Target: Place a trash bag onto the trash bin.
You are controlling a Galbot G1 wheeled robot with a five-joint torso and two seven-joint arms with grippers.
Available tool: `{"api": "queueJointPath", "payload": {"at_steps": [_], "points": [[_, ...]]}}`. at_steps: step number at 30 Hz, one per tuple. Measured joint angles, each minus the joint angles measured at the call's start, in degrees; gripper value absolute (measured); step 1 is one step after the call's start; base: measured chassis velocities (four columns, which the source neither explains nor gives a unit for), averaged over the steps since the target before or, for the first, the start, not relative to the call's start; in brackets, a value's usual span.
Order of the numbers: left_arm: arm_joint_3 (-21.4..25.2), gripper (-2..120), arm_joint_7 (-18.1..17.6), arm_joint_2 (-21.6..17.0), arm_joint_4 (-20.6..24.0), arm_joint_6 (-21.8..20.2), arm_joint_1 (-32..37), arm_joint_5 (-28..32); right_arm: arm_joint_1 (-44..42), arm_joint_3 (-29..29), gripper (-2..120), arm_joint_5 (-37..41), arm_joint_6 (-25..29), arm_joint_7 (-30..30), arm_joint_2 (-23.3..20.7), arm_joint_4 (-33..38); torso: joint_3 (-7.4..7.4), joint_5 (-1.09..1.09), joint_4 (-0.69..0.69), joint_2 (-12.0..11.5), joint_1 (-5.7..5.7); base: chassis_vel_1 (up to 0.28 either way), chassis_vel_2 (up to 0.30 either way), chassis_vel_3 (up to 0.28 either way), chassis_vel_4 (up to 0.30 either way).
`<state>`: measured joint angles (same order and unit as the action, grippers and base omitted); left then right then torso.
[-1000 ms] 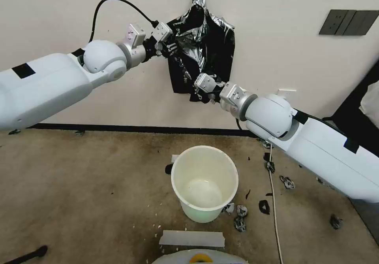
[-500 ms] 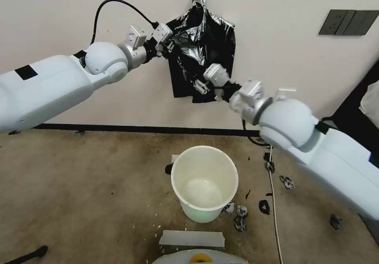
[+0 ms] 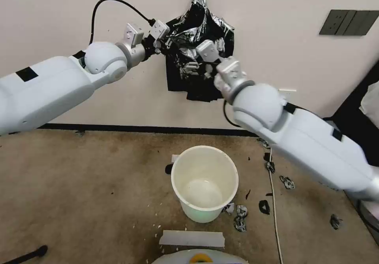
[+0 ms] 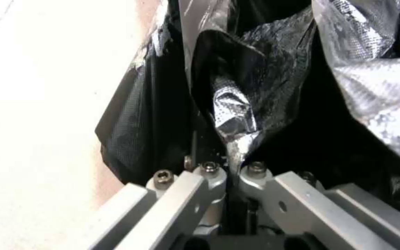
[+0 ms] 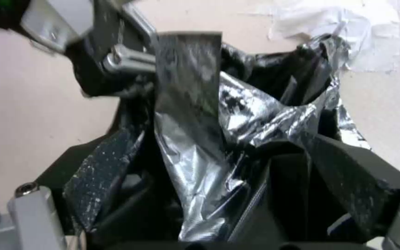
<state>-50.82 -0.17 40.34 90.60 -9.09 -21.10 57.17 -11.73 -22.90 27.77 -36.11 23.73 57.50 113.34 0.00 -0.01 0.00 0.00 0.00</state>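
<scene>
Pincer of my left arm point(image 3: 164, 38): raised to the wall, its fingers point(image 4: 209, 173) pressed together on a fold of the trash bag point(image 3: 185, 64), at the upper left side of the black bundle point(image 3: 201, 19) that hangs from a taped top on the wall point(image 3: 276, 58). Pincer of my right arm point(image 3: 205, 60): lifted against the front of the same hanging plastic, near its middle; its fingers point(image 5: 38, 205) stand wide apart with crinkled glossy film between them, and I cannot tell whether any of it is pinched. Trash bin point(image 3: 204, 183): upright on the floor point(image 3: 79, 185) below the hanging plastic, well apart from it, mouth uncovered. Small black scraps point(image 3: 263, 206) lie on the floor beside the bin's right side.
</scene>
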Motion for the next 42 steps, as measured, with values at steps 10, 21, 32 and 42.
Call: {"api": "queueJointPath", "payload": {"at_steps": [10,21,32,42], "points": [[0.16,0,-0.36,-0.29,0.64,-0.01,0.73,0.23,-0.32,-1.62,99,-6.32,-1.72,3.02,3.52,-4.04,0.00,0.01,0.00,0.00,0.00,0.000,0.000,0.000,0.000],[0.56,0,-0.84,-0.78,1.20,-0.05,0.87,1.02,-0.47,-2.15,92,-11.32,-1.90,5.91,6.93,-9.42,0.00,0.00,0.00,0.00,0.00,0.000,0.000,0.000,0.000],[1.38,0,-0.87,-1.70,1.63,-0.13,1.67,1.07,-1.00,-1.73,58,-12.00,-1.61,7.30,7.26,-10.08,0.00,0.01,0.00,0.00,0.00,0.000,0.000,0.000,0.000],[1.70,0,-0.87,-1.87,1.69,-0.22,1.85,1.08,-1.03,-1.14,18,-11.61,-1.34,7.31,6.80,-9.93,0.00,0.01,-0.01,0.00,0.00,0.000,0.000,0.000,0.000]]}}
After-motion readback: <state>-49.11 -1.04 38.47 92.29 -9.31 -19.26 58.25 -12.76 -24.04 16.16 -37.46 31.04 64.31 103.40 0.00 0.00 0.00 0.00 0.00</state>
